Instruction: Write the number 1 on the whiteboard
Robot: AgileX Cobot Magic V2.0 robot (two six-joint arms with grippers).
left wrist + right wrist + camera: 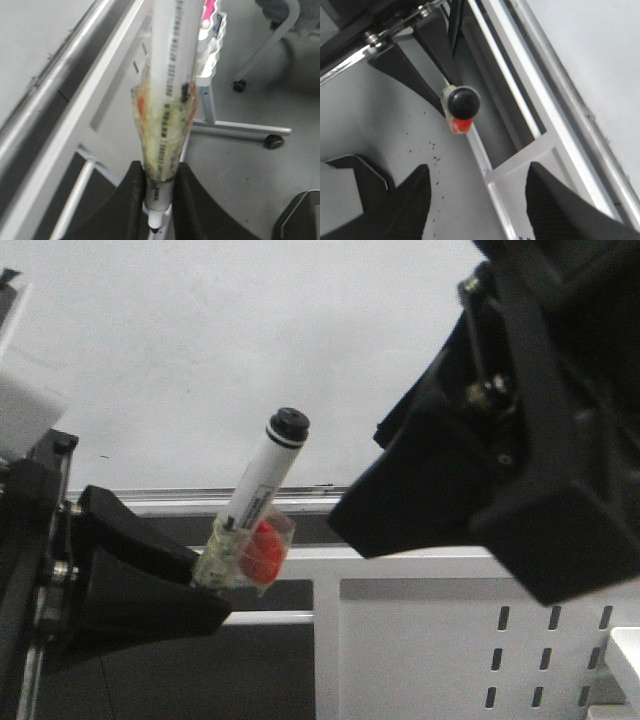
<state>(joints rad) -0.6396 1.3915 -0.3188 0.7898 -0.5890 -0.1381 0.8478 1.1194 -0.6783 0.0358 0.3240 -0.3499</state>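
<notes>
The whiteboard fills the upper part of the front view, with its silver tray rail below it. No number 1 stroke shows on the board. My left gripper is shut on a white marker pen wrapped in yellowish tape with a red patch. The pen's black end points up toward the board. In the left wrist view the pen sits clamped between the fingers. My right gripper hangs open to the right of the pen, holding nothing. It looks down on the pen's black end.
A white perforated frame panel stands below the rail. A white block sits at the far right edge. Chair castors rest on the grey floor beyond the frame.
</notes>
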